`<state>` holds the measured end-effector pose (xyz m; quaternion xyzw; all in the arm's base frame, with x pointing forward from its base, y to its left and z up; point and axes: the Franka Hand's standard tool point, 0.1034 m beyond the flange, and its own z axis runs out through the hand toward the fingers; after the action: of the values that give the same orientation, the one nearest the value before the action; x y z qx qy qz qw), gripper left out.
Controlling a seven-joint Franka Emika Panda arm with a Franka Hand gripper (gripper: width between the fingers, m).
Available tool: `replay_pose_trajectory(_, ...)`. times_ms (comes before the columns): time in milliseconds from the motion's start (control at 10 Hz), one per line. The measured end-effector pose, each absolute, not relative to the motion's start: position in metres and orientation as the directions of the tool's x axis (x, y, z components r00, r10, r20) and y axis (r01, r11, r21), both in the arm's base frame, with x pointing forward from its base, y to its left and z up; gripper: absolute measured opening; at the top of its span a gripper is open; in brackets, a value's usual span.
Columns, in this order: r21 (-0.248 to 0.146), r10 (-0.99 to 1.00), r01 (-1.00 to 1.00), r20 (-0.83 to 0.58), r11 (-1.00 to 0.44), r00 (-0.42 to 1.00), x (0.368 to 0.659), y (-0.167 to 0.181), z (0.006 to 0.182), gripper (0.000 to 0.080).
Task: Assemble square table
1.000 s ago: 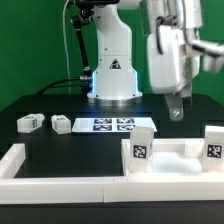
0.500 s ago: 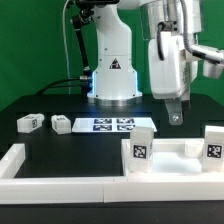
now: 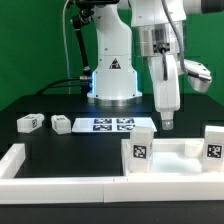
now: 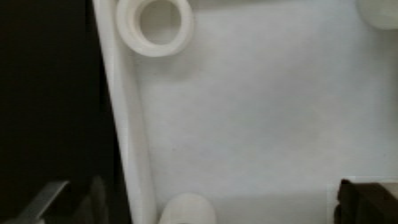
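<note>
The white square tabletop (image 3: 172, 168) lies at the front on the exterior view's right. Two white legs with tags stand upright on it, one (image 3: 141, 152) at its left corner and one (image 3: 214, 147) at its right. Two more tagged legs (image 3: 29, 122) (image 3: 61, 124) lie loose on the black table at the left. My gripper (image 3: 168, 121) hangs just above the tabletop's far edge and holds nothing. In the wrist view the tabletop (image 4: 249, 110) fills the picture, with its raised rim and a corner hole (image 4: 157, 22). My gripper (image 4: 206, 200) is open, its dark fingers wide apart.
The marker board (image 3: 112, 124) lies flat in front of the robot base (image 3: 113, 75). Long low white wall bars run along the front edge (image 3: 60, 186) and the left side (image 3: 12, 158). A white round nub (image 4: 189, 208) shows between my fingers in the wrist view.
The gripper has moved toward the exterior view's left and turned about its axis, ending over the tabletop's far edge. The parts on the table have not moved.
</note>
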<state>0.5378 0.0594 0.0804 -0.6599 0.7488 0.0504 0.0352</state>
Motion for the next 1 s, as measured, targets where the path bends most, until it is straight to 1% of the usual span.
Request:
replay_pose_trajectory(300, 0.03, -0.985, -0.992, -0.118, 0.124, -0.127, 0.537, 0.059, 0.08, 0.0649)
replay_pose_trajectory(400, 0.021, -0.987, -0.993, -0.113, 0.114, -0.116, 0.536, 0.059, 0.077, 0.0649)
replay_pose_trajectory(500, -0.027, -0.995, -0.997, -0.074, 0.074, -0.071, 0.524, 0.056, 0.062, 0.0649)
replay_pose_trajectory(600, -0.017, -0.998, -0.998, -0.047, 0.052, -0.051, 0.505, 0.057, 0.045, 0.0649)
replay_pose_trajectory(800, 0.014, -1.0, -1.0, -0.008, 0.028, -0.028, 0.493, 0.062, 0.017, 0.0649)
replay_pose_trajectory(900, 0.02, -1.0, -1.0, -0.004, 0.023, -0.023, 0.492, 0.067, 0.012, 0.0649)
replay_pose_trajectory(1000, 0.021, -1.0, -1.0, -0.005, 0.016, -0.016, 0.493, 0.069, 0.012, 0.0649)
